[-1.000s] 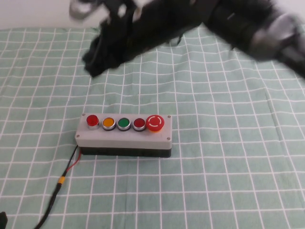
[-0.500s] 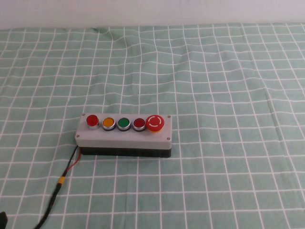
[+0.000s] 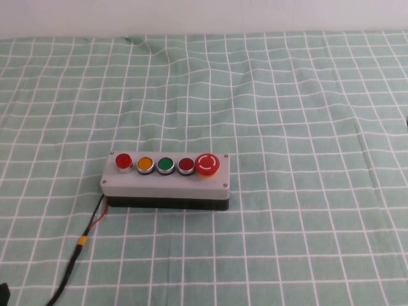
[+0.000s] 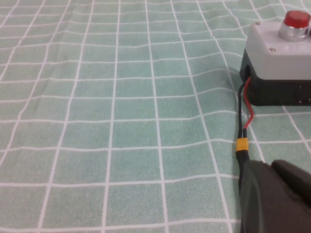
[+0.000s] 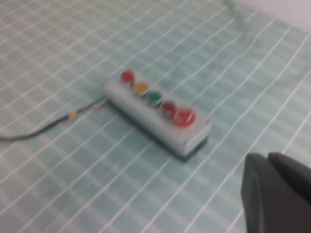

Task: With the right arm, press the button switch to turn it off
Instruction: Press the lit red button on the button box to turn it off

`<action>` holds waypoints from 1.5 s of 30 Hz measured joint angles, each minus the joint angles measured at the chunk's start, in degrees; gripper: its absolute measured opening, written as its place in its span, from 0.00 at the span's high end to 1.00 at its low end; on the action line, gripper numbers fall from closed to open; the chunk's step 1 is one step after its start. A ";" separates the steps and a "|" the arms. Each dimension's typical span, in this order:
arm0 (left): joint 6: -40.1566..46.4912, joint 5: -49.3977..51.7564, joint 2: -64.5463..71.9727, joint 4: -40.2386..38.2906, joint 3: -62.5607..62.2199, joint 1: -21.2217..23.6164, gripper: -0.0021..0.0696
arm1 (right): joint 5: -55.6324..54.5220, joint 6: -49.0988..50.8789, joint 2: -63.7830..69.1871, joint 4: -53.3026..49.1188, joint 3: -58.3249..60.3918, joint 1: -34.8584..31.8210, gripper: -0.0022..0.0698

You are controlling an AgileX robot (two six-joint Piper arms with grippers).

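Grey switch box (image 3: 166, 182) sits centrally on the table (image 3: 306, 95), long axis left to right.
High view: no pincer shows. Left wrist: left pincer (image 4: 274, 199) by the box's cable (image 4: 241, 121). Right wrist: right pincer (image 5: 277, 194) well apart, off the big red button (image 5: 183, 116) end; neither pincer's state can be told.

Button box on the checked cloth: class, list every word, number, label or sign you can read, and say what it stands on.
Words or numbers: none readable on the button box.
Sign: a white ring-shaped mark on the large red mushroom button at the box's right end; its detail is too small to read.
Left gripper, beside the cable, and right gripper, apart from the box: no markings visible.
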 joint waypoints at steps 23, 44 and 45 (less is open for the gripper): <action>0.00 0.00 0.00 0.00 0.00 0.00 0.98 | 12.17 -5.56 -22.92 3.36 22.78 -4.76 0.99; 0.00 0.00 0.00 0.00 0.00 0.00 0.98 | -40.57 -7.28 -48.68 3.98 57.35 -29.88 0.99; 0.00 0.00 0.00 0.00 0.00 0.00 0.98 | -40.99 -7.28 -48.68 3.98 59.30 -29.92 0.99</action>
